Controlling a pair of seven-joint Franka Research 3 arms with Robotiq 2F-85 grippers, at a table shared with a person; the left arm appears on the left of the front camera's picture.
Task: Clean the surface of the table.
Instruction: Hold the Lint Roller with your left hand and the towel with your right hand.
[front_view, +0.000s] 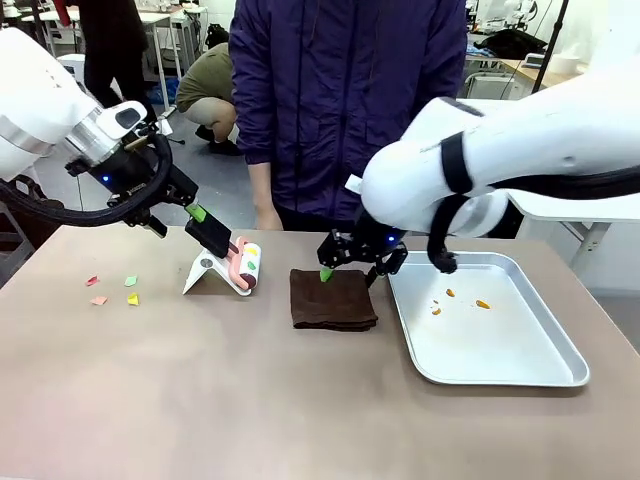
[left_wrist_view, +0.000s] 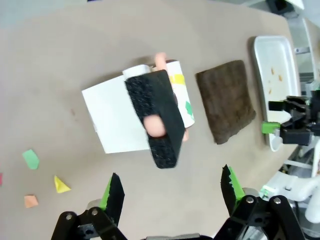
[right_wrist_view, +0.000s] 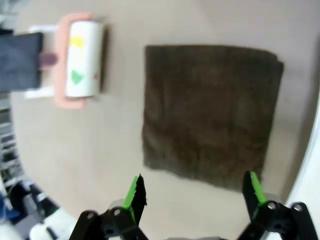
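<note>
**Front view.** Nearest the camera the table (front_view: 200, 400) is stretching wide, its brownish-tan top matte and smooth, and it is running on beneath both grippers. The left gripper (front_view: 178, 220) is hanging with its jaws spread wide and holding nothing, just above the black foam handle (front_view: 212, 237) of a lint roller (front_view: 245, 262). The roller is leaning on a folded white stand (front_view: 205, 272). To that gripper's left, 4 paper scraps (front_view: 133, 299) in pink, green, orange and yellow are lying on the tabletop.

The right gripper (front_view: 352, 268), equally wide and empty, is hovering over the far edge of a dark brown cloth (front_view: 333, 300). Just to its right a shiny metal tray (front_view: 500, 375) is holding a few orange bits (front_view: 483, 303). A person (front_view: 340, 100) in a dark purple jacket is standing at the far edge, with other tables and a grey floor behind.

**Left wrist view.** The left gripper (left_wrist_view: 171, 189) is showing 2 green-padded fingers (left_wrist_view: 112, 192) far apart. The handle is lying beyond their tips, not between them. The roller's white drum is carrying a yellow and a green scrap, and the tan table is spreading underneath.

**Right wrist view.** The right gripper (right_wrist_view: 192, 192) is gaping over the fuzzy, square-folded cloth. The pink-framed roller is lying farther off on the blurred tan tabletop.
</note>
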